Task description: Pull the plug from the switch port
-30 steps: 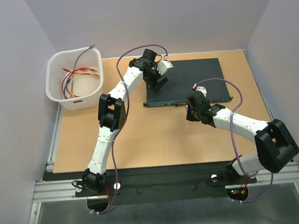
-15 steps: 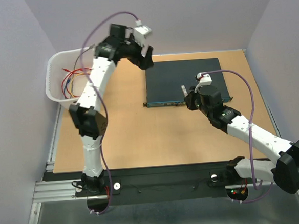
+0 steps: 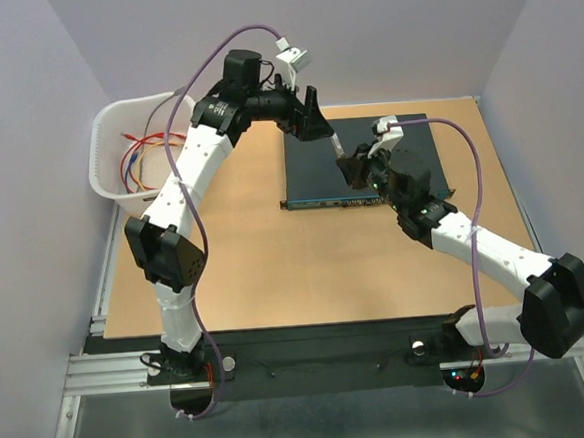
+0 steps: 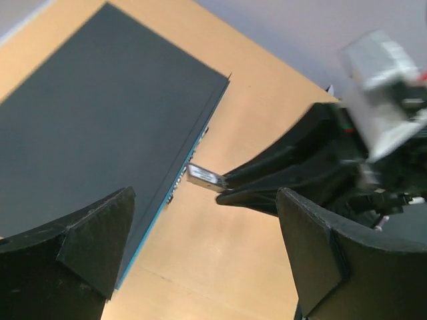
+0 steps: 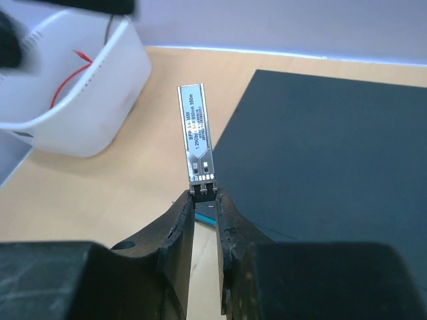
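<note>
The switch (image 3: 314, 172) is a flat dark box with a teal front face, lying at the back of the table; it also shows in the left wrist view (image 4: 100, 113) and the right wrist view (image 5: 320, 147). My right gripper (image 3: 349, 167) (image 5: 204, 197) is shut on the end of the plug (image 5: 197, 140), a small silver labelled module, held free in the air above the switch. The plug shows in the top view (image 3: 336, 146) and the left wrist view (image 4: 203, 177). My left gripper (image 3: 310, 117) (image 4: 207, 233) is open and empty, raised just beside the plug.
A white plastic basket (image 3: 145, 194) with red, orange and blue wires stands at the back left; its wall shows in the right wrist view (image 5: 87, 120). Purple cables loop off both arms. Walls close the back and both sides.
My right gripper has drawn the plug out of the switch's front face and lifted it up and back. My left gripper left the switch top, swung up and left, then came back beside the plug.
</note>
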Controlling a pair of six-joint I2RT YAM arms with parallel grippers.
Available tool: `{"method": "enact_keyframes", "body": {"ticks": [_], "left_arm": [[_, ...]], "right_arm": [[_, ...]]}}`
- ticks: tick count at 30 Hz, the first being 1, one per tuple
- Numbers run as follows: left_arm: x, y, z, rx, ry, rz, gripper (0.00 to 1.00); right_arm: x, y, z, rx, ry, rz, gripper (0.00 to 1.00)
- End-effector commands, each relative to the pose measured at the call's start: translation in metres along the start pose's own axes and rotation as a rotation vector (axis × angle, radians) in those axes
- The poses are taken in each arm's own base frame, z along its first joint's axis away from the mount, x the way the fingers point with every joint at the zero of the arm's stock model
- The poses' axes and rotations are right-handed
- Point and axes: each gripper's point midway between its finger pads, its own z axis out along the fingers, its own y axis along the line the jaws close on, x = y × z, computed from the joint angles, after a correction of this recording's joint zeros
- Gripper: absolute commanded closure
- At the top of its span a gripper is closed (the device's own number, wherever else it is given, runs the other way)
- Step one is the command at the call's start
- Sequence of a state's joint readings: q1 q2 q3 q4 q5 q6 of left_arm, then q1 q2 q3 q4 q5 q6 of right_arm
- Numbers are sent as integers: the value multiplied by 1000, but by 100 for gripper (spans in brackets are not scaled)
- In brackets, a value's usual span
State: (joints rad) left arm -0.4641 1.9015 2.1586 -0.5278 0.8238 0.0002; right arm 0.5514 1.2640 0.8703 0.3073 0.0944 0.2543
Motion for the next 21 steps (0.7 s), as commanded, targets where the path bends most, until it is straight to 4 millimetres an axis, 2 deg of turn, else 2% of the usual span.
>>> {"method": "enact_keyframes", "body": {"ticks": [1, 6, 9, 12, 15, 18, 21], "left_arm": [[-7, 8, 10, -41, -37, -29, 1], [-3, 19, 22, -81, -37, -34, 2], [-3, 15, 28, -48, -39, -42, 5], [-4, 9, 33, -25, -37, -32, 13], [9, 7, 40, -9, -7, -50, 25], [24, 6, 45, 7, 27, -79, 29], [27, 6, 46, 9, 31, -80, 38]], "right_arm": [[-50, 29, 5, -106, -146, 14, 98], [-56, 35, 5, -135, -163, 26, 98], [-56, 37, 7, -144, -161, 28, 98], [-53, 37, 9, -143, -154, 31, 98], [-53, 35, 9, -136, -158, 30, 98], [-54, 34, 9, -125, -163, 26, 98], [-52, 34, 10, -129, -159, 24, 98]]}}
